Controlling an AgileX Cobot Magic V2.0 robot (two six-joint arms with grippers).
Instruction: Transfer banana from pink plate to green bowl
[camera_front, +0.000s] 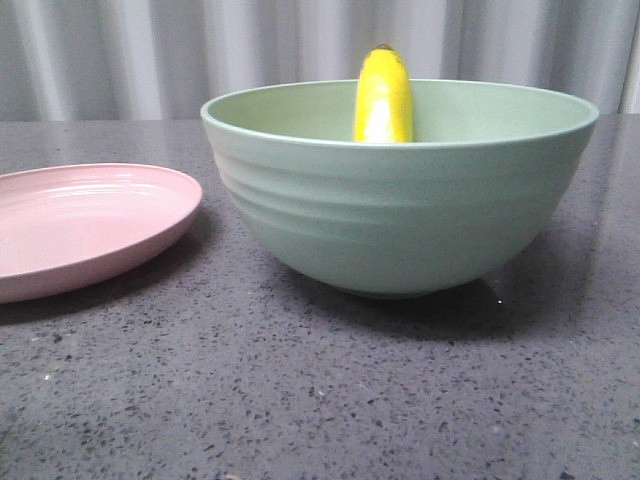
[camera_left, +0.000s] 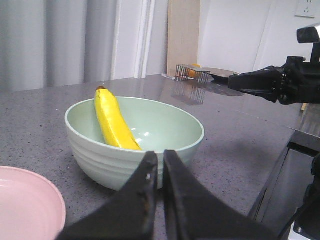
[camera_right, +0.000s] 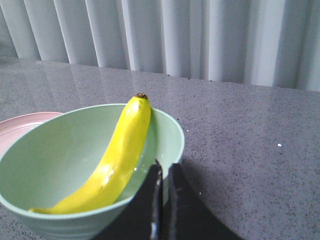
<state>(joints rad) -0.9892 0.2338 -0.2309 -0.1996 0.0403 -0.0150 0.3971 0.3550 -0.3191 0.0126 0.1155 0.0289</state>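
Left gripper (camera_left: 157, 165): fingers pressed nearly together, nothing held, seen just outside green bowl (camera_left: 115, 165) in left wrist view. Right gripper (camera_right: 164, 175): fingers likewise brought together, empty, seen at bowl rim in right wrist view. Neither gripper seen in front view. Banana (camera_front: 383, 98) found inside green bowl, leaned against inner wall, dark tip poking above rim. Pink plate (camera_front: 70, 225) seen left of bowl on grey speckled table (camera_front: 320, 400), near but not touching. Wire rack (camera_left: 192, 73) noted on far tabletop.
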